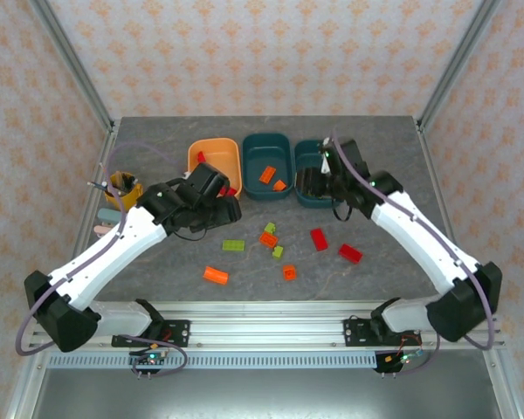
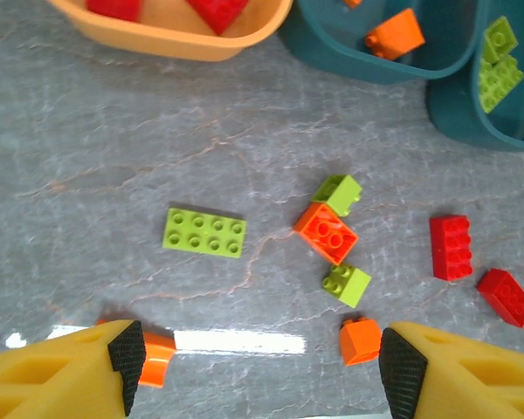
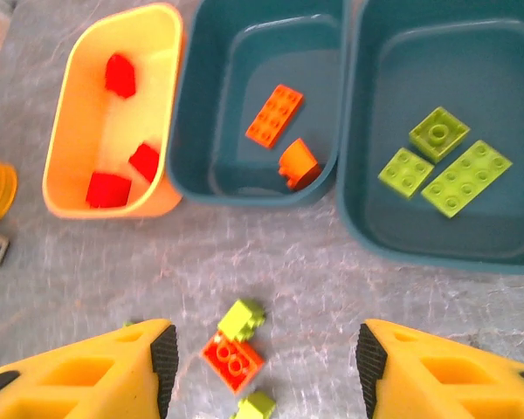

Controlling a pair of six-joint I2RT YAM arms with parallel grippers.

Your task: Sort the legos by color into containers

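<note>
I see legos [image 1: 319, 238] split. Three red in orange tub [image 3: 79, 113], two orange in middle teal tub [image 3: 236, 87], three green in right teal tub [image 3: 402, 78]. Rest lie loose on table [image 1: 249, 284] just near of tubs, colours mixed.

My left arm stretched diagonally toward centre, wrist just near of orange tub. Left gripper [image 2: 264, 362] faces down over loose bricks, fingers spread, nothing between.

Right arm reaches forward-left, wrist over right teal tub. Right gripper [image 3: 266, 353] spread, empty.

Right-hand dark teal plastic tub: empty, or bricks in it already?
Not empty. Three yellow-green studded bricks lie on the floor of the right-hand dark teal tub in the right wrist view.
</note>
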